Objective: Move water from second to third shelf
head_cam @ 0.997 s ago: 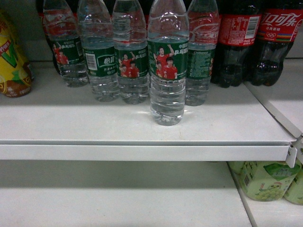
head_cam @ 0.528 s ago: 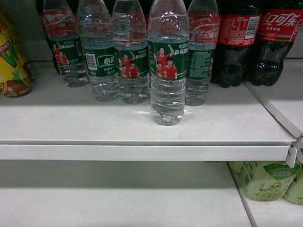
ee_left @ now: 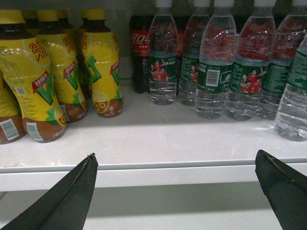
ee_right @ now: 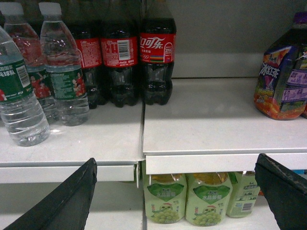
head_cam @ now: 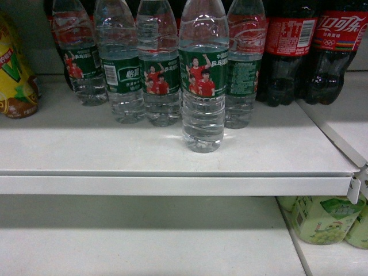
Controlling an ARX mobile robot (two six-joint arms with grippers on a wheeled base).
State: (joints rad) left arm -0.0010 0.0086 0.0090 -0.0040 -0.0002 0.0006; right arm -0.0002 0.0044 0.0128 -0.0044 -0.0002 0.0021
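Water [head_cam: 203,75] was seen standing upright on the upper shelf [head_cam: 86,149], nearest its front edge and ahead of a row of four like bottles [head_cam: 141,69] lined up behind it. Its green label faced forward. Cola bottles [head_cam: 313,49] were ranged beside the row toward the shelf's right end, and a yellow bottle [head_cam: 16,75] was cut off at the left edge of the head view. On the lower shelf [head_cam: 144,241], pale green bottles [head_cam: 322,218] were seen at the right, under the upper shelf's corner.

From the left wrist, the left gripper [ee_left: 175,191] was seen with its jaws spread wide, held before the shelf's front edge and touching nothing; yellow bottles [ee_left: 57,72] stood at the left and water bottles [ee_left: 216,67] at the right. From the right wrist, the right gripper [ee_right: 177,191] was likewise seen parted and empty, facing the seam between two shelf boards, with cola [ee_right: 157,57] behind it and a purple-labelled bottle [ee_right: 285,72] at the far right.
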